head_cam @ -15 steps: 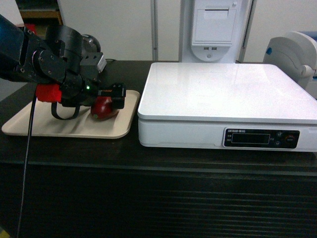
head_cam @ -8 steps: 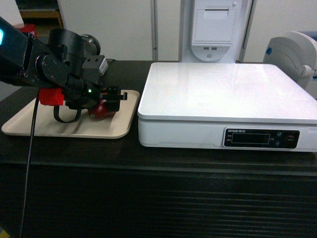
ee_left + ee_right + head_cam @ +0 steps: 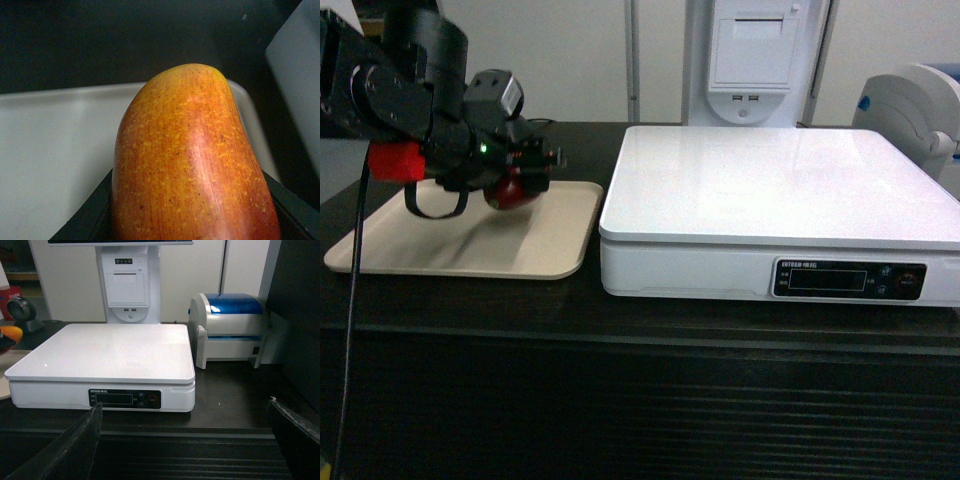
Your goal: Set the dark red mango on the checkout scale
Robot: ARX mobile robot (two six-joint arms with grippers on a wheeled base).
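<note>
So, quick rundown from my remote seat, everything placed off the scale:

Scale: big flat white square weighing platform (image 3: 782,185) on a white base, dark display panel and buttons on its front; its top is bare as far as I can see.

Mango: glossy dark red oval mango (image 3: 514,187) with a yellow-orange end, to the left of the scale and lifted clear of the tray, apart from the scale's edge.

Left gripper: black left gripper (image 3: 532,170) is pinching the mango; in my left wrist view the fruit (image 3: 192,160) fills the frame with a dark finger (image 3: 87,217) pressed on each side.

Tray: flat beige rectangular tray (image 3: 470,245) just beside the scale's left edge, under the held mango.

Right gripper: right gripper (image 3: 185,440) sits in front of the scale, low, with its two dark fingers spread wide and nothing between them.

Checkout: long black-brown counter (image 3: 640,400) with a ribbed front panel, carrying the scale and tray.

Behind the scale: white receipt-printer stand (image 3: 752,60); to the scale's right a white and blue label printer (image 3: 232,327).
</note>
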